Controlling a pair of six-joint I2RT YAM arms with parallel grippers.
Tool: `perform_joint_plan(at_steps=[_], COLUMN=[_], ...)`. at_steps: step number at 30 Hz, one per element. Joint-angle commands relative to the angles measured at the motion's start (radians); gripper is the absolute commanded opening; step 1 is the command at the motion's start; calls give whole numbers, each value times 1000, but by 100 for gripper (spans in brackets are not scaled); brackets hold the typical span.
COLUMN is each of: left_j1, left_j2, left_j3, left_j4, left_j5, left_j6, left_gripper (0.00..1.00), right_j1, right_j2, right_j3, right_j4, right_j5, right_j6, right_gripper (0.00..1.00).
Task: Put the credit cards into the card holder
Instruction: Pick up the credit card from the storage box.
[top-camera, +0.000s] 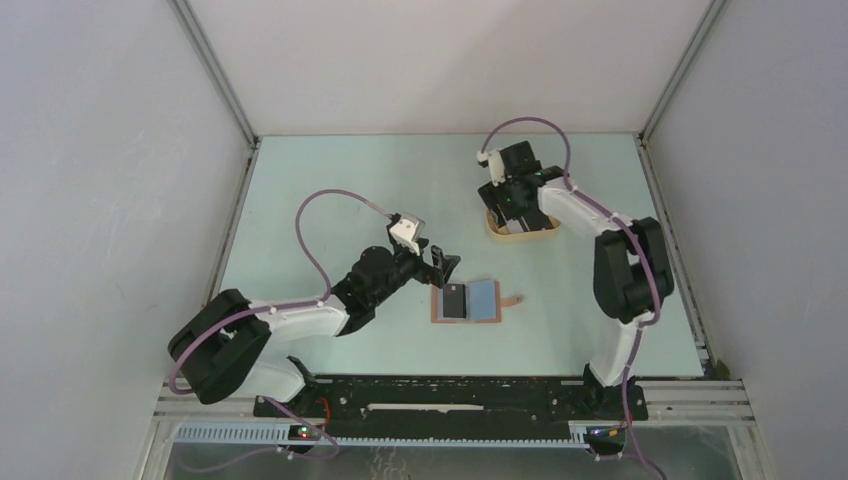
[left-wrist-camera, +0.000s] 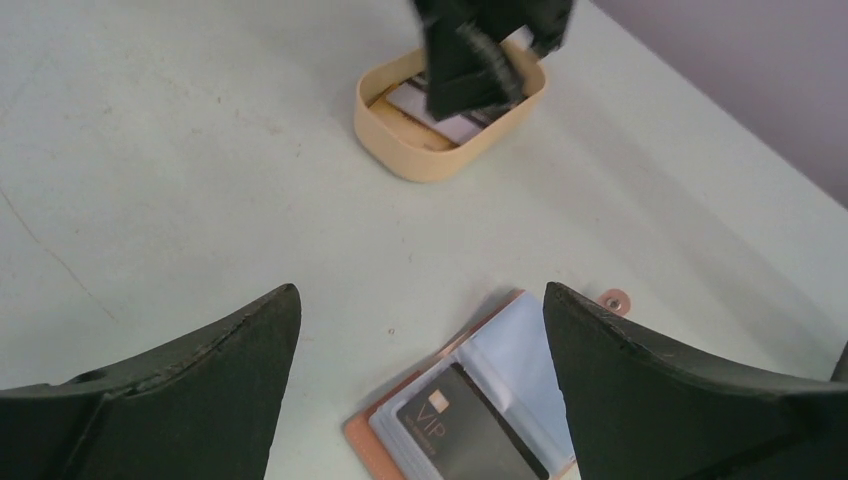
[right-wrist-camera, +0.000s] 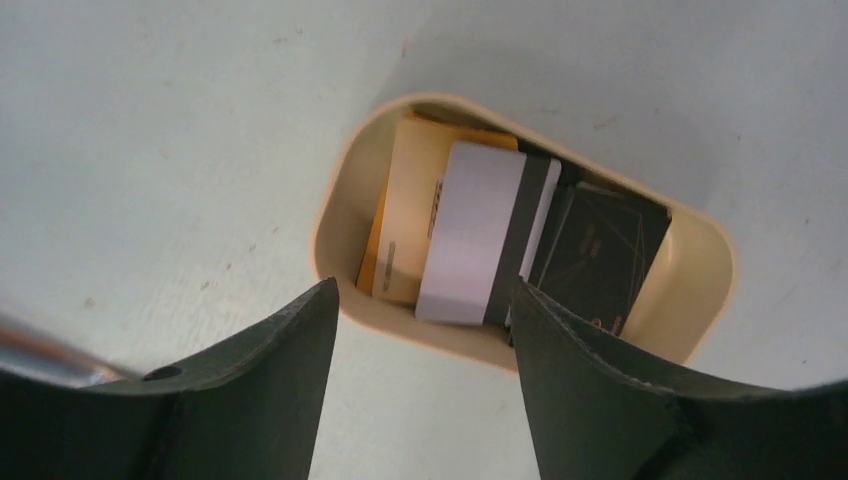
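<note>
We find the cards (right-wrist-camera: 470, 235) in the tray (right-wrist-camera: 340, 235) straight under the right hand (right-wrist-camera: 425, 300), open, long edges facing its jaws; the left hand (left-wrist-camera: 420, 300), also open, hangs beside the holder (top-camera: 467, 301).

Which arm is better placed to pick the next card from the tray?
Right: the right gripper, open, hangs over the tray of cards; the left gripper is away by the card holder.

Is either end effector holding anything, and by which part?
Nothing is held. The left end effector is open near the wallet and its black card; the right end effector is open above the tray of cards.
</note>
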Motion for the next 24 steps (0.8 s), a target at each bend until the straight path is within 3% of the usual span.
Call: perform_joint_plan(at_steps=[1, 4, 24], left_j1=[4, 4, 4], left_j2=[-24, -30, -29], left_j3=[-18, -25, -30], left_j4=[123, 126, 136], left_j5=[23, 24, 28], left_j6=[-15, -20, -24], left_gripper=[96, 97, 98], right_j1=[33, 35, 70], right_j2=[90, 159, 286], right_j3=[128, 197, 217], right_j4=[-5, -60, -62], right_j5=[176, 195, 285], right_j6=[32, 46, 23], right_gripper=[68, 60, 57])
